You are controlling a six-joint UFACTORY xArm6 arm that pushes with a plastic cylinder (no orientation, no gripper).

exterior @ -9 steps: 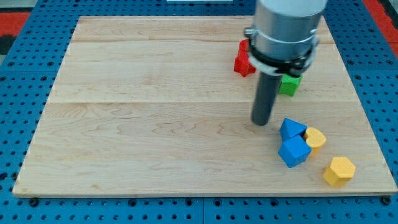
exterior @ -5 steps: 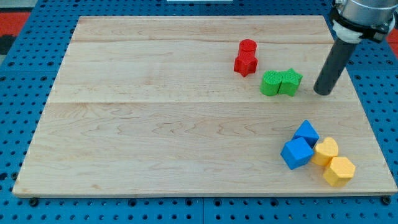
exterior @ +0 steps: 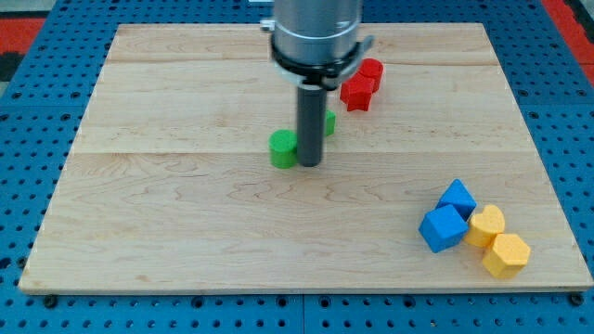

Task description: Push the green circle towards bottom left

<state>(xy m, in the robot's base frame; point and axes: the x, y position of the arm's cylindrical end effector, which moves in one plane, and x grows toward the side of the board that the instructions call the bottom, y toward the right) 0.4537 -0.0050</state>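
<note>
The green circle [exterior: 283,148] sits on the wooden board [exterior: 186,213] near the middle. My tip [exterior: 309,164] rests on the board right against the circle's right side. A second green block [exterior: 329,122], whose shape I cannot make out, peeks out just behind the rod on its right. The rod rises from the tip to the arm's grey body at the view's top.
Two red blocks [exterior: 361,83] touch each other at the upper right of the rod. Two blue blocks [exterior: 445,215] and two yellow blocks [exterior: 497,240] cluster at the board's bottom right corner. Blue pegboard surrounds the board.
My tip has swept from the right of the green pair to the board's middle. The green circle has slid left and down with it; the other green block has also shifted left.
</note>
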